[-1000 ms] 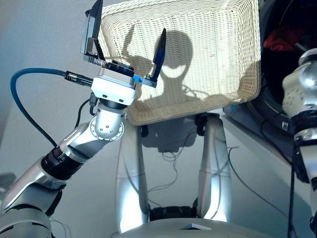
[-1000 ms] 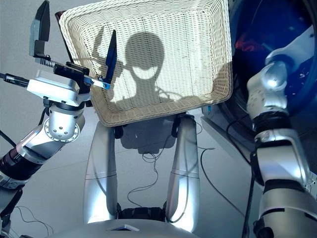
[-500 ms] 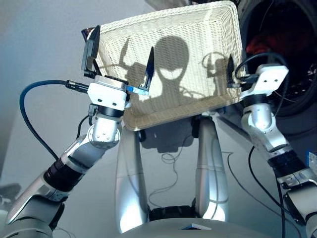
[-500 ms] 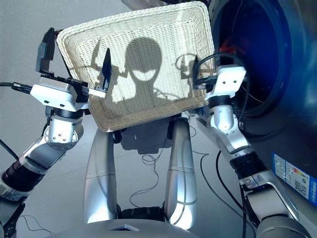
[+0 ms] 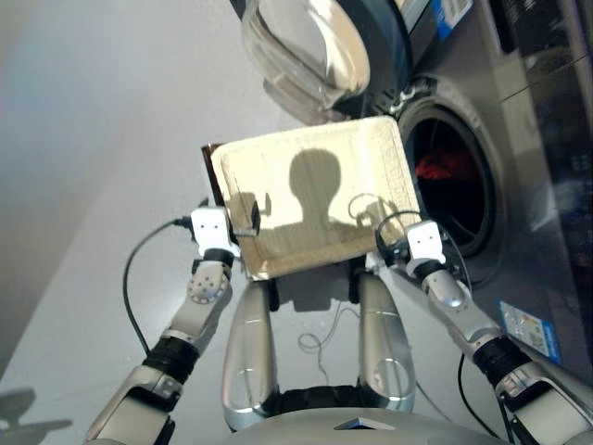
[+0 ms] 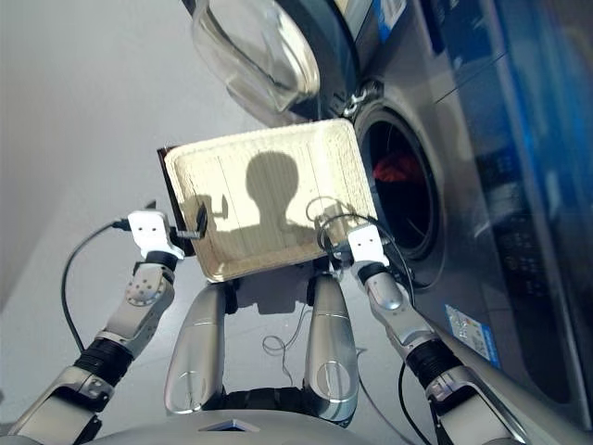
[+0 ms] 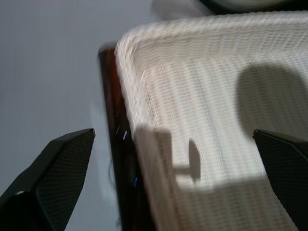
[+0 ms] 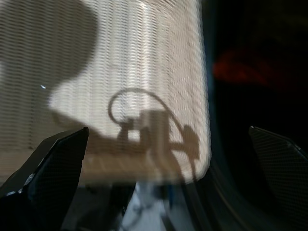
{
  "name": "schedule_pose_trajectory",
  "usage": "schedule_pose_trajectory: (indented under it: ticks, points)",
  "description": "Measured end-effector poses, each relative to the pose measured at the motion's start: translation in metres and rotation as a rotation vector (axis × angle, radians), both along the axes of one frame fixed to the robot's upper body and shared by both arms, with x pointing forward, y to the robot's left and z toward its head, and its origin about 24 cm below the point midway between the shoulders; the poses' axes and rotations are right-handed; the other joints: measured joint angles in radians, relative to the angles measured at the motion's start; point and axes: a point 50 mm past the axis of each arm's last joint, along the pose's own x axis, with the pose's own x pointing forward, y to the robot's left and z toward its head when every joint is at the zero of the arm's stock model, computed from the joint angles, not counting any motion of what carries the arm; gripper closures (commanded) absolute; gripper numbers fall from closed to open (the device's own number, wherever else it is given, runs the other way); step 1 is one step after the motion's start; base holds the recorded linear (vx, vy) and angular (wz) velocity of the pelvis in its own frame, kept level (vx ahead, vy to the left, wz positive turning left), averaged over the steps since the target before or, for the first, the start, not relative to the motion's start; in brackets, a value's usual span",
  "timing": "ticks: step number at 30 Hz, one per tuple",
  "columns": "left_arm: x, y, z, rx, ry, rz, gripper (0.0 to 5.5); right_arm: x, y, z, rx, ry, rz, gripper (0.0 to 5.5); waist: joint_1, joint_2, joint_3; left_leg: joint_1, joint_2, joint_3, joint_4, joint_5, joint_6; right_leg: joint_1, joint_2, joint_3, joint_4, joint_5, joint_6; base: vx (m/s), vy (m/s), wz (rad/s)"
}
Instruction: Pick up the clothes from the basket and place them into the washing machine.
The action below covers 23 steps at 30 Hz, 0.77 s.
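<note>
Basket bare, laundry loaded

The shallow cream-white wicker basket (image 5: 315, 204) holds nothing; a coral-red garment (image 5: 443, 168) lies inside the dark grey front-loading washing machine (image 5: 463, 185). Left gripper (image 7: 163, 159) and right gripper (image 8: 163, 159) hover spread apart, holding nothing. The task looks essentially finished.

1. The basket (image 5: 315, 158), cream-white wicker with a dark edge on its 9 o'clock short side, fills the picture's middle; nothing lies in it, only shadows.
2. The washing machine (image 5: 547, 139), dark grey, stands at 3 o'clock of the basket, its round drum opening just beside the basket's short side.
3. A coral-red garment (image 5: 443, 169) lies inside the drum.
4. The porthole door (image 5: 306, 46) hangs swung wide at 12 o'clock, above the basket.
5. The left gripper (image 5: 232, 225) sits at the basket's 7 o'clock corner, over the rim.
6. The right gripper (image 5: 408, 243) is at the basket's 5 o'clock corner, near the drum opening; its fingers are too small to read.
</note>
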Motion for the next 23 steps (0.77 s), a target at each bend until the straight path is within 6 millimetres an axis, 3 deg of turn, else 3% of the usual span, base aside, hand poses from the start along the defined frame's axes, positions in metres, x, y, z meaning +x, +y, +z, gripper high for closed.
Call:
schedule_pose_trajectory:
  ticks: [3, 5, 8, 11, 13, 23]
  points:
    - [-0.026, 0.012, -0.028, -0.025, 0.132, 0.023, 0.0, -0.027, -0.013, -0.024, 0.034, 0.105, -0.077, 0.0, 0.001, 0.014, -0.032, 0.105, -0.002, 0.002, -0.095, 0.021, 0.002, 0.132, 0.004, -0.022, -0.141, 0.047, 0.008, 0.134, 0.027, 0.016]
    - [-0.05, 0.024, -0.051, -0.028, 0.25, 0.053, 0.0, -0.048, -0.018, -0.044, 0.052, 0.21, -0.115, 0.0, 0.002, 0.017, -0.089, 0.136, -0.007, 0.002, -0.134, 0.027, 0.002, 0.178, 0.002, -0.032, -0.207, 0.067, 0.012, 0.125, 0.037, 0.039]
    - [-0.093, 0.039, -0.088, -0.07, 0.506, 0.121, 0.0, -0.086, -0.027, -0.073, 0.074, 0.403, -0.158, 0.0, 0.0, 0.025, -0.181, 0.198, -0.016, 0.001, -0.191, 0.031, 0.003, 0.249, -0.005, -0.051, -0.271, 0.075, 0.017, 0.149, 0.045, 0.085]
    - [-0.139, 0.045, -0.11, -0.122, 0.671, 0.187, 0.0, -0.122, -0.031, -0.093, 0.191, 0.521, -0.291, 0.0, -0.003, 0.023, -0.272, 0.265, -0.021, 0.0, -0.243, 0.035, 0.0, 0.326, -0.005, -0.069, -0.331, 0.079, 0.021, 0.135, 0.035, 0.057]
    - [-0.157, 0.043, -0.116, -0.139, 0.732, 0.201, 0.0, -0.138, -0.03, -0.1, 0.233, 0.573, -0.335, 0.0, -0.004, 0.021, -0.335, 0.272, -0.019, 0.001, -0.244, 0.026, -0.006, 0.336, -0.003, -0.072, -0.339, 0.077, 0.021, 0.105, 0.011, 0.004]
    - [-0.215, 0.043, -0.131, -0.112, 0.961, 0.195, 0.0, -0.212, -0.031, -0.124, 0.252, 0.848, -0.505, 0.0, 0.002, -0.006, -0.477, 0.3, -0.015, 0.003, -0.252, 0.02, -0.007, 0.359, -0.001, -0.073, -0.344, 0.072, 0.017, 0.047, -0.001, -0.009]
